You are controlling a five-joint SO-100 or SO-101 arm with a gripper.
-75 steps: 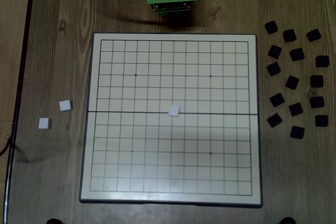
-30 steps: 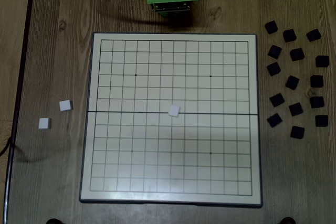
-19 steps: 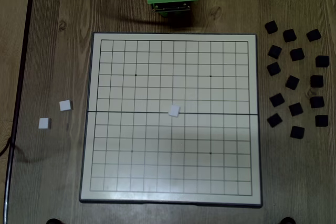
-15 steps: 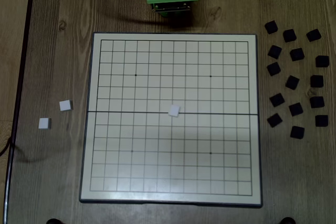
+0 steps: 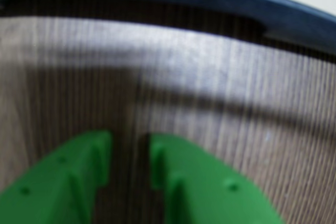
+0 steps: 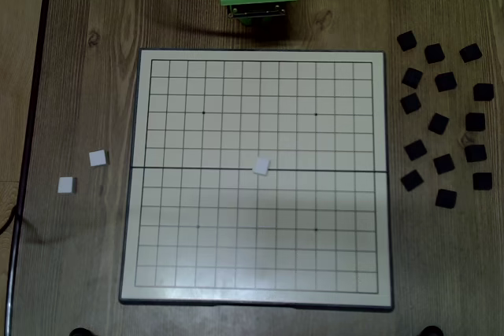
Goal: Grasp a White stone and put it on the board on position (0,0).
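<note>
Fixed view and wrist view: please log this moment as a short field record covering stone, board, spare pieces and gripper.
white stone on board: one, at the central intersection on the middle seam
board: cream grid board, flat on the wooden table
white stones off board: two, on the table left of the board in the fixed view
black blocks: loose cluster, right of the board
gripper: over bare table by the board's dark rim, narrow gap between the fingers, nothing held
</note>
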